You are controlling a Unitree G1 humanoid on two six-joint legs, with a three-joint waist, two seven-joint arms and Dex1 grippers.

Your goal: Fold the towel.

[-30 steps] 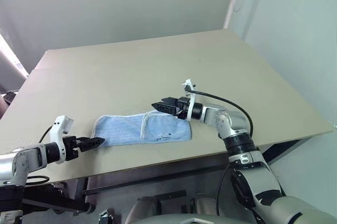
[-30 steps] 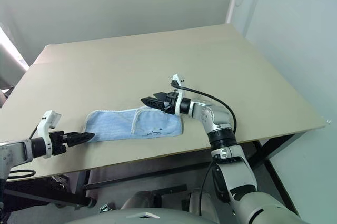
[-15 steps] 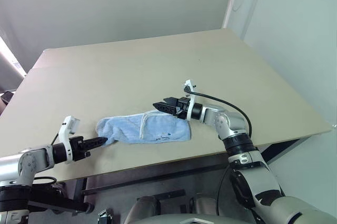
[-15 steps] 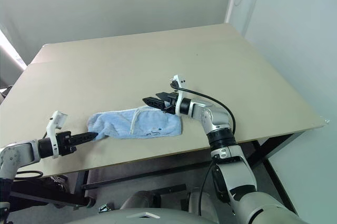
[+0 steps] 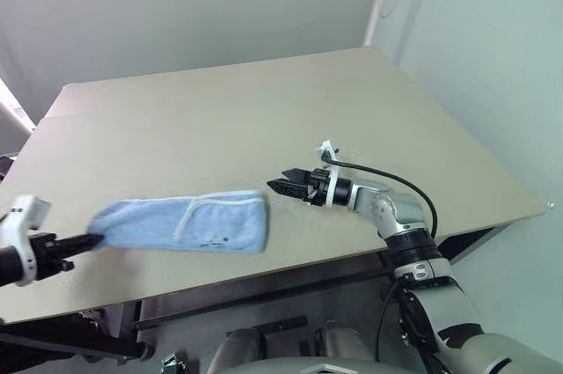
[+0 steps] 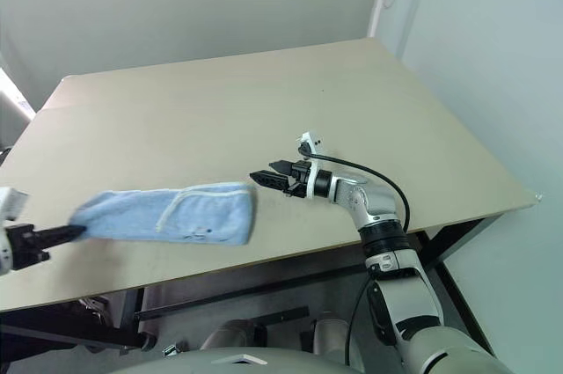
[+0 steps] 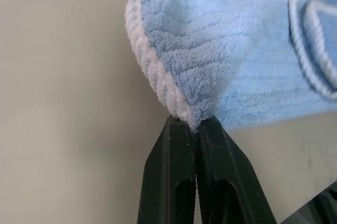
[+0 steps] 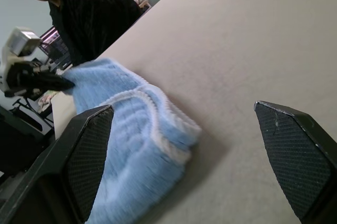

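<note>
Left claw: you have its two black fingers pressed together on the whitish stitched edging at one end of the towel, so that end bunches into a peak at the pinch; the hold looks meant to let you draw the cloth out along the table or lift that end over. Right claw: fingers set wide apart, gripping nothing, held low over the table just beside the towel's other end, apart from it; you appear to keep it ready there to catch or pin that end. Towel: light blue terry cloth, lying as a long, neatly doubled band near the front edge of the table on your left-hand side, with one layer's stitched edge looping across its top and a small dark print near the end facing the right claw. The end facing the right claw is already neatly folded over; judged from this, the task is well along. Person in dark clothing: seen beyond the table's far side in the right wrist view, not touching anything.
</note>
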